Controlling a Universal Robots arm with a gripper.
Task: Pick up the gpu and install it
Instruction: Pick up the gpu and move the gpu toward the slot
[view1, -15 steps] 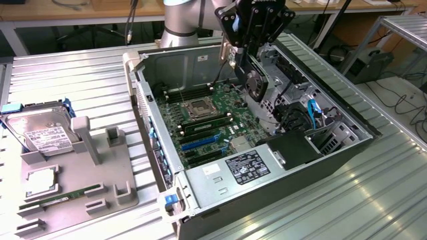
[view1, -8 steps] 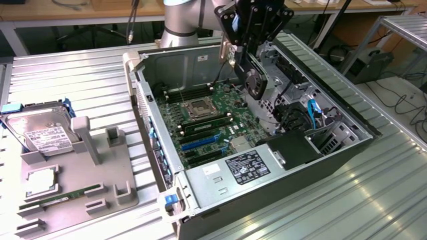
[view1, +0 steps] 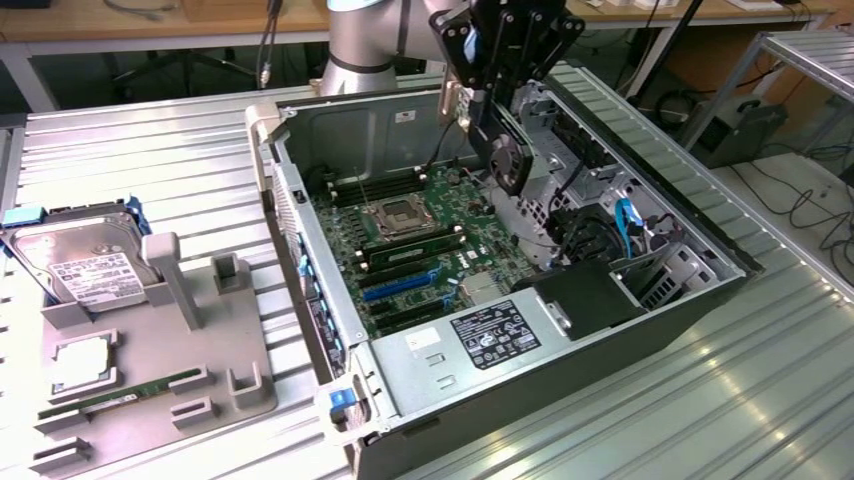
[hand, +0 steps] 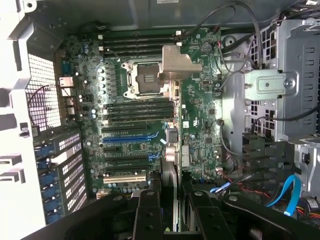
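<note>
Gripping gpu (view1: 513, 160) in gripper (view1: 505, 108), jaws closed against card's two faces near its top; holding card upright over open pc case (view1: 707, 290), itself lying on its side on ribbed metal table (view1: 160, 140); keeping card clear of motherboard (view1: 427, 250), not yet seated in any slot; presenting black shroud & round fan toward exterior cam, w/ silver bracket (view1: 454, 105) at edge toward exterior view's left; hanging just beside drive cage (view1: 567, 150), above board's far end near CPU socket (view1: 400, 215).

Looking down thru wrist cam: seeing gpu (hand: 171, 155) edge-on betw. two black fingers (hand: 149, 215); gripper (hand: 172, 212) sitting over board region w/ blue slot (hand: 127, 138) & CPU socket (hand: 145, 80).

Showing, inside case, PSU (view1: 487, 335) at near end & blue cable (view1: 625, 225) by drive cage.

Resting beside case, toward exterior view's left: grey parts tray (view1: 160, 390) carrying hard drive (view1: 83, 265), CPU chip (view1: 83, 362) & green RAM stick (view1: 120, 392); all well apart from gripper.
</note>
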